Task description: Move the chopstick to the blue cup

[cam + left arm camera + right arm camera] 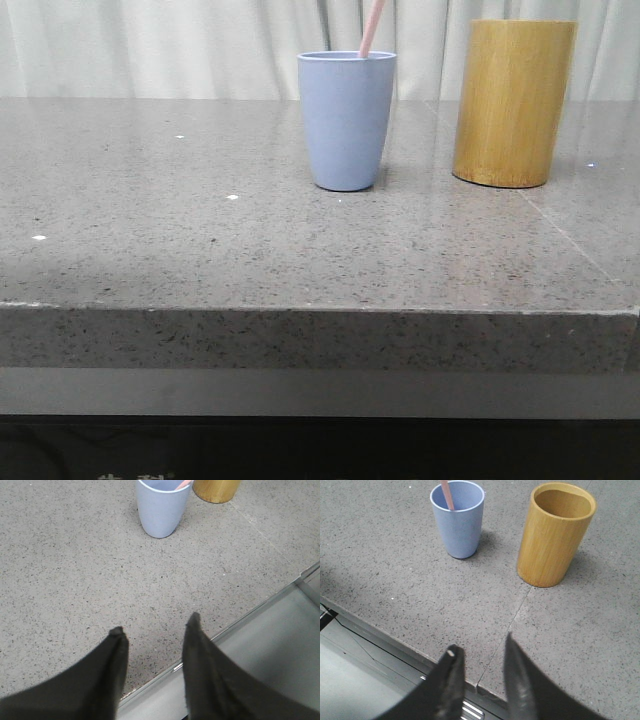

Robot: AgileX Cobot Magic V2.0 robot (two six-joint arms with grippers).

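The chopstick (371,27) stood inside the blue cup (346,120), leaning on its rim. My left claw (155,625) and my right claw (479,650) were both spread apart and held nothing, well away from the cup. I thought the job looked done, so the best thing was not to bump the cup. The cup was smooth and dull. Beside it stood a round wooden holder (512,103) on the speckled stone table (200,250).

The pale pink chopstick (371,27) is standing tilted inside the light blue cup (345,125), which is sitting upright beside the wooden cylinder (512,103).
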